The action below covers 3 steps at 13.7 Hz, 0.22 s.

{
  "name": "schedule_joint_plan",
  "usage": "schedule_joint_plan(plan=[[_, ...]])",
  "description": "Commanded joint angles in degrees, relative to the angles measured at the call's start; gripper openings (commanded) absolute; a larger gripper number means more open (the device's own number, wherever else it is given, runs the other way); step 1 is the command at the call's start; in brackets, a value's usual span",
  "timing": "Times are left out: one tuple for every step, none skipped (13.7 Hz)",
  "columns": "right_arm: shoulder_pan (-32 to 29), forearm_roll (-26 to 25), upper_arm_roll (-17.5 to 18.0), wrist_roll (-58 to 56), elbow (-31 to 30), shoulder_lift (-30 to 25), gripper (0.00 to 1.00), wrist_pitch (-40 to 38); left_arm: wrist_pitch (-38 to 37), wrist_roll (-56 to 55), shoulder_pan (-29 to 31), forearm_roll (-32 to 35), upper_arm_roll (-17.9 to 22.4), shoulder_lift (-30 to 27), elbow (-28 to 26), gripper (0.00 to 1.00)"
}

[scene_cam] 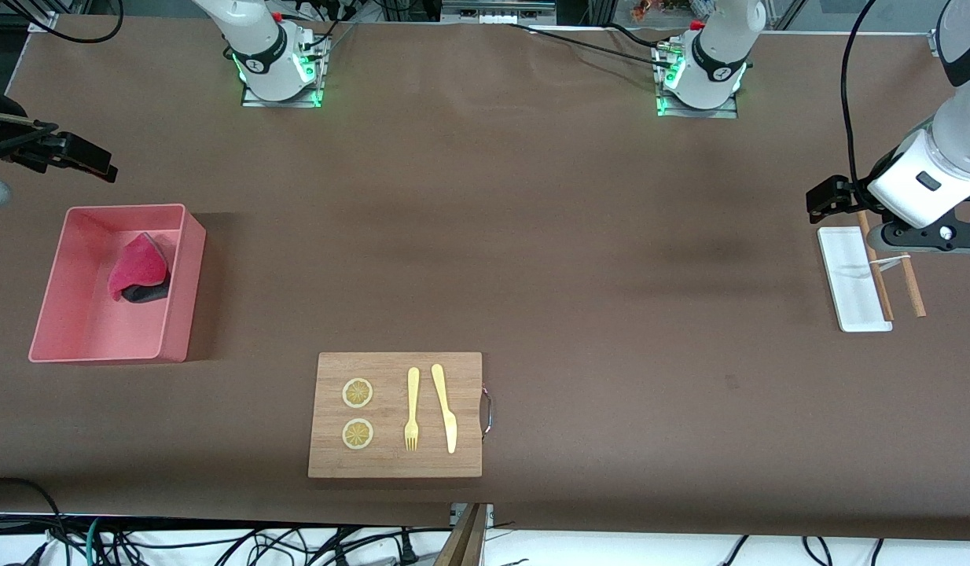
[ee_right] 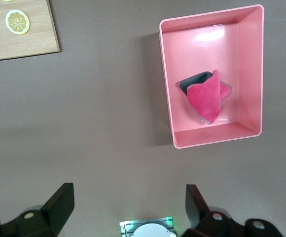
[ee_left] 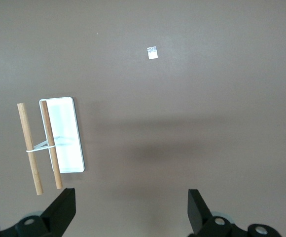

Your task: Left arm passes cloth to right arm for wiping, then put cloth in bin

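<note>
Cutting board: wooden cutting board (scene_cam: 395, 414) low in the centre of the front view, nearest the camera, with a metal handle on one short edge.
On the board: two lemon slices (scene_cam: 358, 392), a yellow fork (scene_cam: 412, 409) and a yellow knife (scene_cam: 445, 407).
Cloth: cloth (scene_cam: 139, 268) lies crumpled in the bin (scene_cam: 174, 283), pink face up, dark grey showing at one edge; its pointed end aims toward the robots' bases, and its long axis runs about along the bin's length.
Bin: at the middle left of the front view, long axis running from the camera toward the bases.
Left gripper: left gripper (ee_left: 130, 210) hangs over the white tray (scene_cam: 845, 271) at the right edge; fingers wide, holding nothing.
Right gripper: right gripper (ee_right: 129, 205) hangs above the table at the left edge, near the bin; fingers wide and empty.
Tray: two wooden sticks (ee_left: 39, 147) tied with a white band, one on the tray, one beside it.
Writing: a small white tag (ee_left: 152, 52) on the table, not readable.
Surface: brown table cover (scene_cam: 579, 236), cables along the edges.
</note>
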Motion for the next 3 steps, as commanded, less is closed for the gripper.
schedule_joint_plan(plan=[[-1.3,-0.4,1.7,0.4,0.1,0.3,1.00,0.3,-0.9,-0.2,0.1,-1.2,-0.3,0.8,2.0,1.00],[-1.2,-0.4,1.6,0.3,1.4,1.0,1.00,-0.1,-0.9,-0.2,0.1,-1.2,-0.2,0.7,2.0,1.00],[-1.1,-0.4,1.6,0.3,2.4,1.6,1.00,-0.6,-0.9,-0.2,0.1,-1.2,-0.2,0.8,2.0,1.00]])
